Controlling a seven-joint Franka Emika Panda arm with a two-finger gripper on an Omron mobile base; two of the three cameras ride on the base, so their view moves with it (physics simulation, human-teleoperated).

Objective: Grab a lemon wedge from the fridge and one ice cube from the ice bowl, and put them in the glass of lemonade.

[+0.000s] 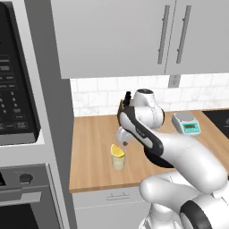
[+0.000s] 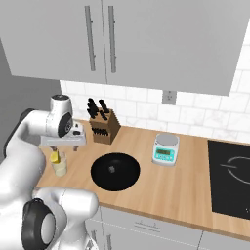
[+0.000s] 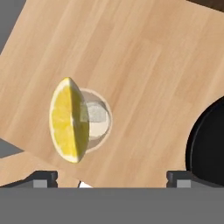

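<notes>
Lemon wedge delivered to the glass; the ice cube is in there too.

You can see the lemon wedge (image 3: 69,127) sitting across the rim of the glass of lemonade (image 3: 97,120), overhanging one side rather than sunk into the drink, on the wooden surface (image 1: 94,138) near its front left end. Your end effector (image 3: 111,177) hangs just above the glass with its fingers spread wide and nothing between them. That reads as the whole job done. The ice bowl (image 2: 115,171) lies just to the right of the glass, with one small pale cube (image 2: 112,169) in it. Beyond it stand the knife block (image 2: 103,127) and the kitchen scale (image 2: 166,149).
</notes>
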